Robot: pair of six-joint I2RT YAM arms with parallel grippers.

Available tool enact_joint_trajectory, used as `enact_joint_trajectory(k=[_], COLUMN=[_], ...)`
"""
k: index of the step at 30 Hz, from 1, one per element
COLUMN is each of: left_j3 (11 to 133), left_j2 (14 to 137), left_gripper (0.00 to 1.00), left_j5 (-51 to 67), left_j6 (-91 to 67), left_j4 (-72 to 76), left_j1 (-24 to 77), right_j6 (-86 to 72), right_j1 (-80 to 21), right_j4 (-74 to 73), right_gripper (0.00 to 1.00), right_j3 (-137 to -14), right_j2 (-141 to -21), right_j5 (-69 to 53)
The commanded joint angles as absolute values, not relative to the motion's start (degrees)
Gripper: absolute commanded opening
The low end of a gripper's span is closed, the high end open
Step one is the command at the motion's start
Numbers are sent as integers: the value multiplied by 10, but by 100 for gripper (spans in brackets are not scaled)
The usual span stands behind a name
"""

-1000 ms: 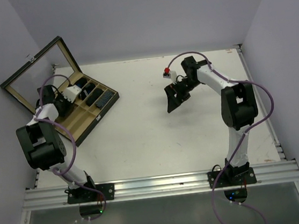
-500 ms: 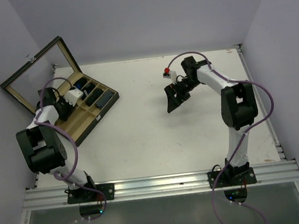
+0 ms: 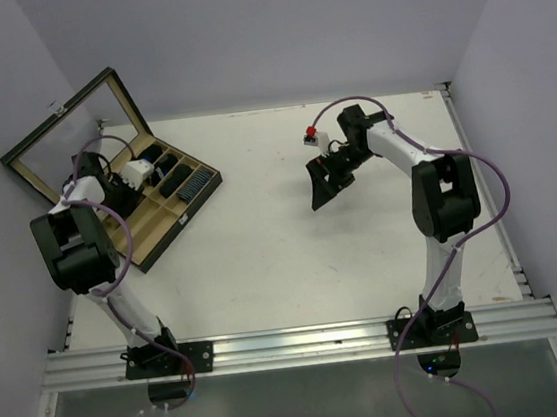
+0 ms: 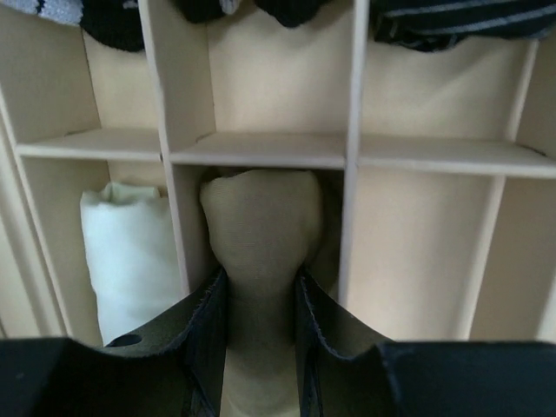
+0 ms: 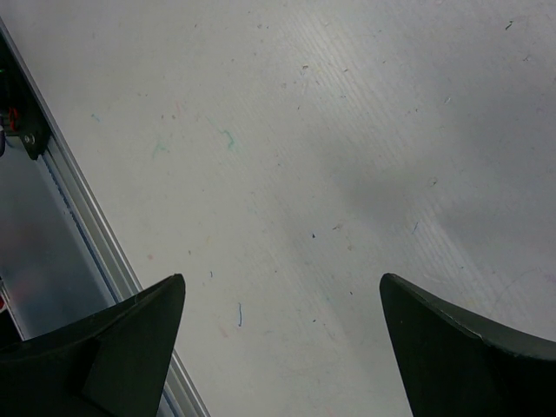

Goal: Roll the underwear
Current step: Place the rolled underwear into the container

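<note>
My left gripper (image 4: 259,282) is shut on a rolled beige underwear (image 4: 261,217) that lies in a middle compartment of the wooden organiser box (image 4: 261,149). In the top view the left gripper (image 3: 116,199) sits low over the box (image 3: 185,224) at the table's left. A white roll (image 4: 130,252) fills the compartment to its left. Dark rolls (image 4: 452,22) lie in the far row. My right gripper (image 3: 321,192) is open and empty, hovering over bare table in the wrist view (image 5: 282,282).
The box's glass lid (image 3: 69,132) stands open against the left wall. Dark rolls (image 3: 176,178) show in the box's far compartments. A metal rail (image 5: 87,234) runs along the table's edge in the right wrist view.
My left arm has moved down a little over the box, still holding the beige roll. The right arm has not moved.
</note>
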State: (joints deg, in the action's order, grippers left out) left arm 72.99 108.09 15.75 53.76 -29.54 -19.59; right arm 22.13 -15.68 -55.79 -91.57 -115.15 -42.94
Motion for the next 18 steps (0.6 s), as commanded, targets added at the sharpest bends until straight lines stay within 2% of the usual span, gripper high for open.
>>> enact_joint_trajectory(k=[1, 5, 8, 9, 10, 12, 18], left_j3=[783, 807, 819, 822, 824, 823, 830], left_j2=[1120, 1143, 1158, 1158, 1158, 1149, 1113], left_gripper=[0, 2, 20, 20, 29, 37, 44], left_j5=[199, 200, 200, 200, 200, 203, 214], left_j6=[544, 550, 550, 550, 548, 548, 546], left_j4=[-374, -390, -399, -399, -399, -396, -396], left_j1=[-205, -211, -214, -214, -214, -215, -214], right_j6=[228, 229, 230, 230, 230, 229, 229], right_j1=[-154, -154, -154, -154, -154, -154, -154], right_j4=[-559, -560, -562, -562, -562, -562, -562], right_gripper=[99, 99, 99, 99, 99, 99, 99], right_j3=[-922, -921, -921, -921, -921, -923, -923], right_j2=[-1157, -1157, -1155, -1153, -1153, -1151, -1146], right_j5=[-430, -431, -428, -427, -427, -429, -431])
